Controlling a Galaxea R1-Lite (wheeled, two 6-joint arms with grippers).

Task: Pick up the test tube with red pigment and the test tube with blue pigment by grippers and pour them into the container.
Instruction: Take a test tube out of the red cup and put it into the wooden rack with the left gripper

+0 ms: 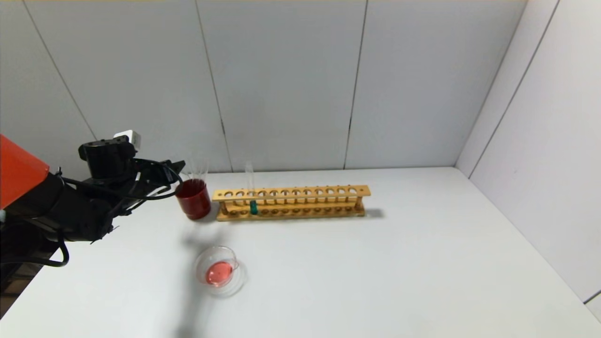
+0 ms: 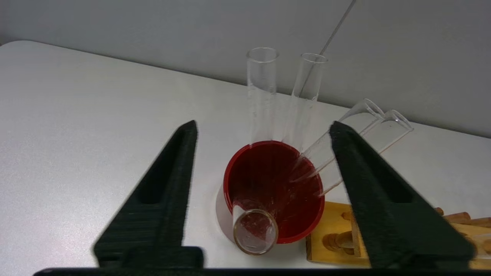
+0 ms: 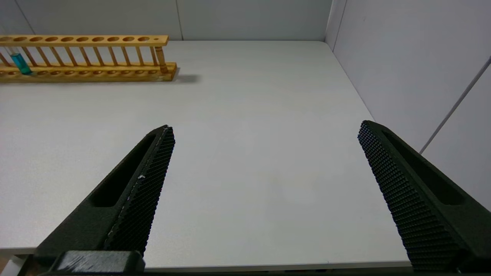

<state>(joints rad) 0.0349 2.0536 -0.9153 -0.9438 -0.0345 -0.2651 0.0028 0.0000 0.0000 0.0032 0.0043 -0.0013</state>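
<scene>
My left gripper (image 1: 177, 174) is open and empty, hovering just left of a dark red cup (image 1: 193, 204). In the left wrist view its fingers (image 2: 168, 176) stand wide on either side of the cup (image 2: 228, 180). No tube holding orange-red liquid shows. The test tube with blue pigment (image 1: 253, 205) stands upright near the left end of a wooden rack (image 1: 305, 203); it also shows in the right wrist view (image 3: 20, 63). The container (image 1: 240, 278), a clear glass dish, sits in front of the cup and holds pink-red liquid. My right gripper (image 3: 265, 126) is open and empty over bare table.
The red cup holds several empty clear tubes (image 2: 262, 88); one (image 2: 255, 232) leans toward my left gripper. The rack's end (image 2: 333, 237) is right beside the cup. Grey walls close in the table at the back and right.
</scene>
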